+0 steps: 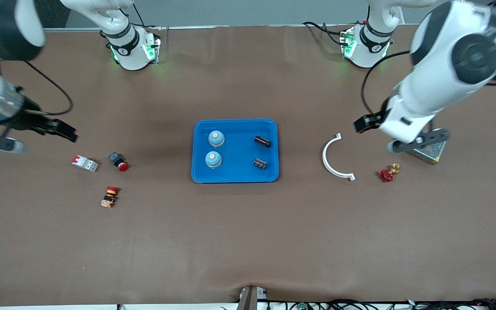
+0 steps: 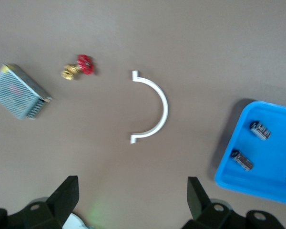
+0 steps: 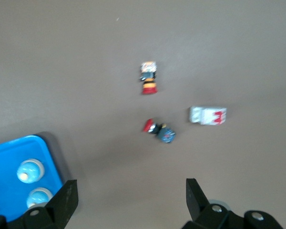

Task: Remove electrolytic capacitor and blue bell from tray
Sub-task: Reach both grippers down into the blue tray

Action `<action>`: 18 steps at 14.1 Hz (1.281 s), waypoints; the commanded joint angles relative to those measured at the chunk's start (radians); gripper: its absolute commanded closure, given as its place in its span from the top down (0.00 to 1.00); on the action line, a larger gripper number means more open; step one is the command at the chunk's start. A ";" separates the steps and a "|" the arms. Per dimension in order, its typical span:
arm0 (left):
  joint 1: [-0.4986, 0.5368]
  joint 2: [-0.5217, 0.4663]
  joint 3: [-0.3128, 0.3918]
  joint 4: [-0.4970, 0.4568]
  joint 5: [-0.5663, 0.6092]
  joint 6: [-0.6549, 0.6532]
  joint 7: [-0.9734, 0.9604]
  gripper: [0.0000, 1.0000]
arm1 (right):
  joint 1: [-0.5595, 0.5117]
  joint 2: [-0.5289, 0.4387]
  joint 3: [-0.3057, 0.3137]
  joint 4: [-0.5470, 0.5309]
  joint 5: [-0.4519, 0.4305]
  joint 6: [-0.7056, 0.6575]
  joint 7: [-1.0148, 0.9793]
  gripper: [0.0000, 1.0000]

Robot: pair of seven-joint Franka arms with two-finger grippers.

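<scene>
A blue tray (image 1: pixel 237 129) sits mid-table. Two blue dome bells (image 1: pixel 216 138) (image 1: pixel 213 159) stand in its half toward the right arm's end. Two black capacitors (image 1: pixel 262 141) (image 1: pixel 260 163) lie in the half toward the left arm's end. My left gripper (image 1: pixel 366 124) hangs open and empty over bare table, beside the white arc. In the left wrist view its fingers (image 2: pixel 66 195) frame bare table, with the capacitors (image 2: pixel 260 130) (image 2: pixel 241 160) off to one side. My right gripper (image 1: pixel 65 131) hangs open and empty over the table above the breaker. The right wrist view shows both bells (image 3: pixel 29 171) (image 3: pixel 39 196).
A white half-ring (image 1: pixel 333 157), a red-handled brass valve (image 1: pixel 388 173) and a metal mesh box (image 1: pixel 429 150) lie toward the left arm's end. A white-and-red breaker (image 1: pixel 85 163), a blue-and-red push button (image 1: pixel 119 162) and an orange-and-red button (image 1: pixel 110 196) lie toward the right arm's end.
</scene>
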 commanded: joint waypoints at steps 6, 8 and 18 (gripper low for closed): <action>-0.192 0.146 -0.017 -0.204 -0.014 0.431 -0.491 0.87 | 0.195 0.044 -0.004 -0.164 0.003 0.179 0.350 1.00; -0.242 0.208 -0.017 -0.201 -0.015 0.517 -0.638 0.81 | 0.222 0.044 -0.003 -0.274 0.067 0.338 0.419 1.00; -0.407 0.453 -0.016 -0.130 -0.001 0.686 -1.087 0.68 | 0.545 0.390 -0.010 -0.246 0.098 0.669 0.864 1.00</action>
